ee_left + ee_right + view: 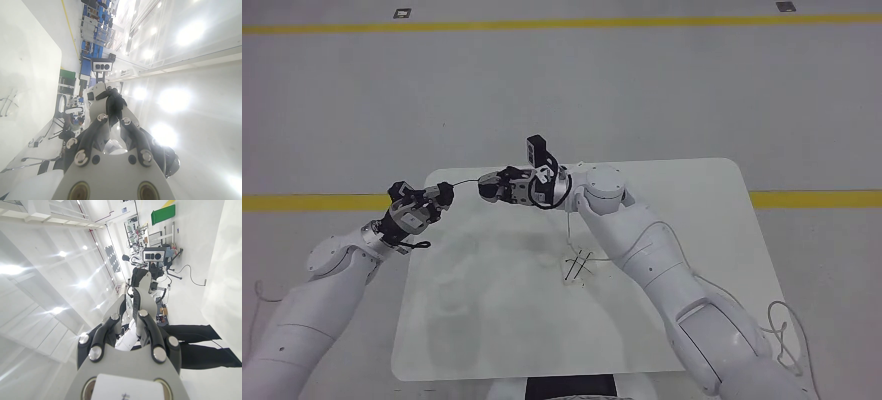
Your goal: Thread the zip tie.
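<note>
The left tool point(445, 191) clamps one end of the thin black plastic zip tie point(464, 182) and the right tool point(486, 187) pinches the other, the tie stretched in the air above the far left edge of the white tabletop point(692, 210). Crossed spare black ties point(578, 264) lie mid-tabletop.

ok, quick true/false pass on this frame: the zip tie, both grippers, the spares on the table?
1. A zip tie spans between the left gripper and the right gripper. True.
2. The left gripper's jaws are wide open. False: they are shut on the zip tie.
3. Spare ties lie on the table, beside the right arm. True.
4. The spare ties are white. False: they are dark.
5. The grippers are at opposite ends of the table. False: they face each other closely, near its far left corner.
</note>
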`<control>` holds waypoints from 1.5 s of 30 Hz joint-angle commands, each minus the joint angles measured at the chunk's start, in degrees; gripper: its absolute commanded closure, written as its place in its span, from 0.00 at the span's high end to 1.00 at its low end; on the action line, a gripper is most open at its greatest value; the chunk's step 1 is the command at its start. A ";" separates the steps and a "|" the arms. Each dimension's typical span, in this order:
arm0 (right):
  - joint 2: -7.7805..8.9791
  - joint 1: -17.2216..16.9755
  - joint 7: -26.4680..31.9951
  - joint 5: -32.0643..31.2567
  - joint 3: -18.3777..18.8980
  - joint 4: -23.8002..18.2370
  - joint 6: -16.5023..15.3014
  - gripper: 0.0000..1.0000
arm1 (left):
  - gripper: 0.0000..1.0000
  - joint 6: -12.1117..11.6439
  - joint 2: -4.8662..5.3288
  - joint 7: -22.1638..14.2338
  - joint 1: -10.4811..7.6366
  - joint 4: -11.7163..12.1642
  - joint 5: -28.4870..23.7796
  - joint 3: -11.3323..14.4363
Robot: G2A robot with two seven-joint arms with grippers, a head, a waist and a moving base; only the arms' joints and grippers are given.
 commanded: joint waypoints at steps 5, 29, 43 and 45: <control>0.05 0.04 -0.03 0.36 -0.35 -0.08 -0.10 0.09 | 0.00 0.00 0.00 0.00 0.00 0.00 0.00 0.00; -0.10 0.94 -0.68 2.45 -1.46 1.61 -1.28 0.16 | 0.00 0.00 0.00 0.00 0.00 0.00 0.00 0.00; -0.29 2.18 -0.65 2.33 -2.35 3.61 -2.04 0.00 | 0.00 0.00 0.00 0.00 0.00 0.00 0.00 0.00; -0.22 2.41 -0.90 1.58 -2.49 3.78 -2.06 0.00 | 0.00 0.00 0.00 0.00 0.00 0.00 0.00 0.00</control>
